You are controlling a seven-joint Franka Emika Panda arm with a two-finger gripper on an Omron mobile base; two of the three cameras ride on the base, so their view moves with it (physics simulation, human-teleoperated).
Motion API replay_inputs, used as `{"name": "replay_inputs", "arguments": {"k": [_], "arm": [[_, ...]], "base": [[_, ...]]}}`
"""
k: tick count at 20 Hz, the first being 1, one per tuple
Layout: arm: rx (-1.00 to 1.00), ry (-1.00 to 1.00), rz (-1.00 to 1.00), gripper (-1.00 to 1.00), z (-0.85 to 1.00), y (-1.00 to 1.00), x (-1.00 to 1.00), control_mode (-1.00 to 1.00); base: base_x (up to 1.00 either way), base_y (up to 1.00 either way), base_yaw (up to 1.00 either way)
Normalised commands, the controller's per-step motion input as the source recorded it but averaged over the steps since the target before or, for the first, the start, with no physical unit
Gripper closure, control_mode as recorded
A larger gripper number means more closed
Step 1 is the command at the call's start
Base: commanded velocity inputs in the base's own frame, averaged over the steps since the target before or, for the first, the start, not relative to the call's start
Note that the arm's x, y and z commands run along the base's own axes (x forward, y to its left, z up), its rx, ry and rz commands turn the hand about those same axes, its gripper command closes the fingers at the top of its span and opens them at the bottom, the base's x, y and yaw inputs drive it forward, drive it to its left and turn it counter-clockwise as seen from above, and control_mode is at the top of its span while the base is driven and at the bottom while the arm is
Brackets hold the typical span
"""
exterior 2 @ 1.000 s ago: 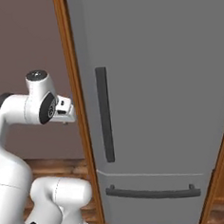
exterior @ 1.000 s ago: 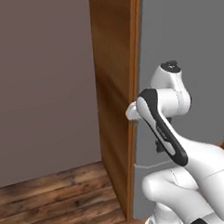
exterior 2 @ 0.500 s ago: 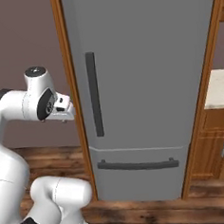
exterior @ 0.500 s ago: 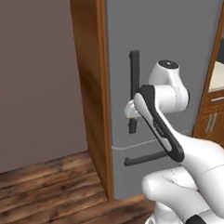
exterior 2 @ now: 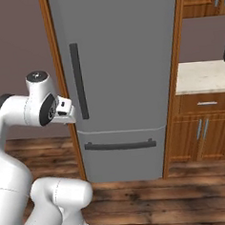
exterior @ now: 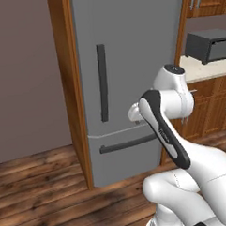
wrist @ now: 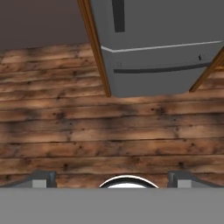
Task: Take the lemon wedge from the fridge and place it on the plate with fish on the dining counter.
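The fridge [exterior: 131, 62] stands right ahead, tall and grey, between wooden side panels, with its door and lower drawer shut. Its dark vertical handle [exterior 2: 78, 81] is just right of my hand [exterior 2: 65, 110], which hovers in front of the door's left part without touching it. My gripper [wrist: 112, 183] points down at the floor, its fingertips [wrist: 41, 179] far apart and nothing between them. In the hand view the fridge's drawer [wrist: 162, 81] lies at the top. The lemon wedge is hidden. The plate with fish and the dining counter are out of view.
A beige-topped wall counter [exterior 2: 202, 76] with wooden cabinets [exterior 2: 206, 126] adjoins the fridge on the right and carries a dark appliance [exterior: 207, 44]. A brown wall [exterior: 24, 77] lies left of the fridge. Wooden floor [wrist: 109, 127] spreads in front.
The base has moved: the whole picture has shifted, so the fridge front now faces me more squarely and the wall counter on its right has come into view. The gripper stays open.
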Motion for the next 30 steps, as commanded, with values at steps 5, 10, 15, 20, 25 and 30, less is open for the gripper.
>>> {"name": "replay_inputs", "arguments": {"k": [5,10,15,20,25,30], "arm": [[0.0,0.0,0.0,-1.0,0.0,0.0,0.0,1.0],[0.0,0.0,0.0,-1.0,0.0,0.0,0.0,1.0],[0.0,0.0,0.0,-1.0,0.0,0.0,0.0,1.0],[0.0,0.0,0.0,-1.0,0.0,0.0,0.0,1.0],[0.0,0.0,0.0,-1.0,0.0,0.0,0.0,1.0],[0.0,0.0,0.0,-1.0,0.0,0.0,0.0,-1.0]], "base": [[0.0,-0.01,0.0],[0.07,0.0,0.0],[0.08,0.0,0.05],[0.32,-0.02,0.06],[0.27,0.0,0.03],[0.0,0.0,0.0]]}}
